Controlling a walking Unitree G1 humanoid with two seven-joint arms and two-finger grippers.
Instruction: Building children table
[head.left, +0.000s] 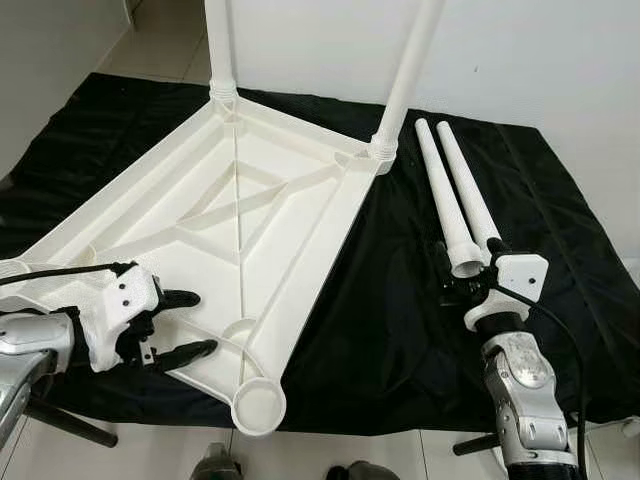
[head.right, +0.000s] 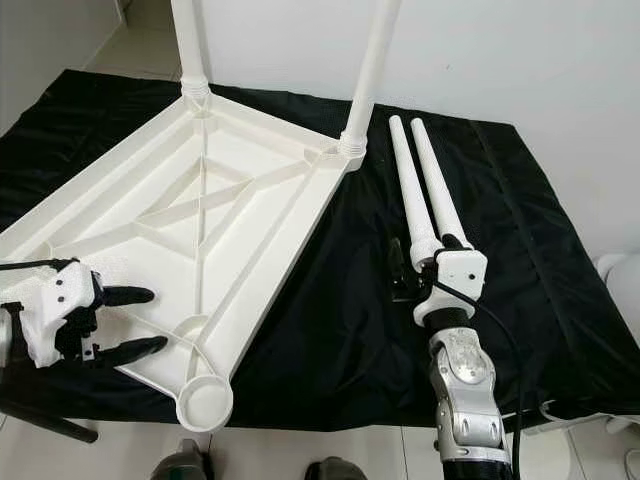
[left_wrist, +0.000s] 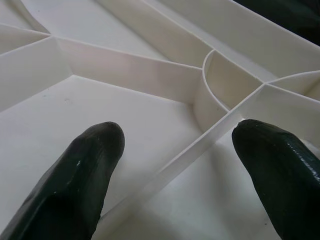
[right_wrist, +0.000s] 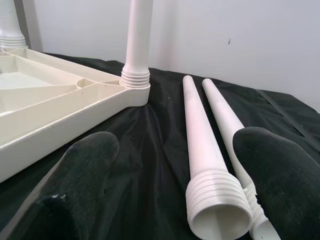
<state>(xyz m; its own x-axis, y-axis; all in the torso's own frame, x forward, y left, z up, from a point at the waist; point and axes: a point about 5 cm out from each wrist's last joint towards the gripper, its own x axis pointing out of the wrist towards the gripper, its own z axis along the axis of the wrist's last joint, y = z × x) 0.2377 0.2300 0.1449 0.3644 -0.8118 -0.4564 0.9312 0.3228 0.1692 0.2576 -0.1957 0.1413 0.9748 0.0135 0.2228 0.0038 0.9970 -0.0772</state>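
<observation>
While the upturned tabletop (head.left: 240, 230) lies on the black cloth (head.left: 400, 330) with two legs already standing in its far corner sockets, treat it as your landmark and read across from your left. Your left gripper (head.left: 185, 325) hovers over the tabletop's near-left edge with its fingers (left_wrist: 85, 170) spread wide around a thin rib, holding nothing. If you close there or press down, you could tip or slide the light tray, and that would shake the fitted far-left leg (head.left: 220, 45) and far-right leg (head.left: 410, 70). At the tabletop's near corner the empty socket (head.left: 258, 405) waits, close to the cloth's edge, so a shove could push it off the cloth.

Right of the tabletop, two loose legs (head.left: 452, 200) lie side by side, touching, their threaded ends toward you. Your right gripper (right_wrist: 175, 200) sits just behind those ends with its fingers (right_wrist: 85, 175) wide apart and empty, straddling the nearer threaded mouth (right_wrist: 217, 205). The likely trouble is catching both legs at once, since they touch. Round and smooth, either may roll or squirt out if you pinch off-centre. You could also nudge one away toward the cloth's right side. Later, a tilted start in the socket would probably cross the threads.
</observation>
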